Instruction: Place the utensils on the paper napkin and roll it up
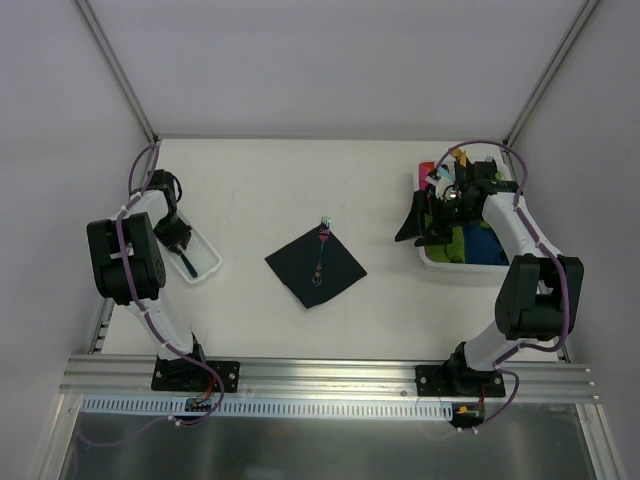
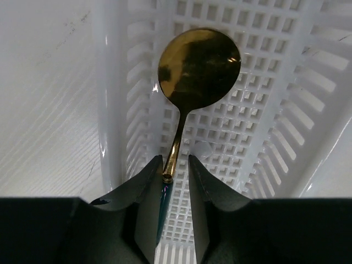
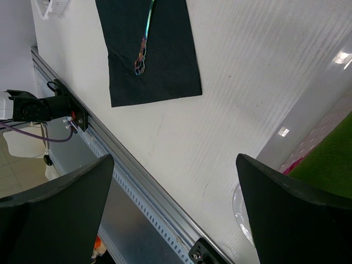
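Spoon [image 2: 199,66] handle inside left claw [image 2: 175,160], tips narrowly apart, arm folded over basket [image 2: 264,110], right claw [image 3: 175,160] spread wide

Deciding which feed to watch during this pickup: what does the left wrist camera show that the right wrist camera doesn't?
Only the left wrist view: the gold spoon lying in the white slotted basket, with the left pincer straddling its handle. Only the right wrist view: the fork lying on the black napkin, with the right pincer wide open and holding nothing. Both: the white table.
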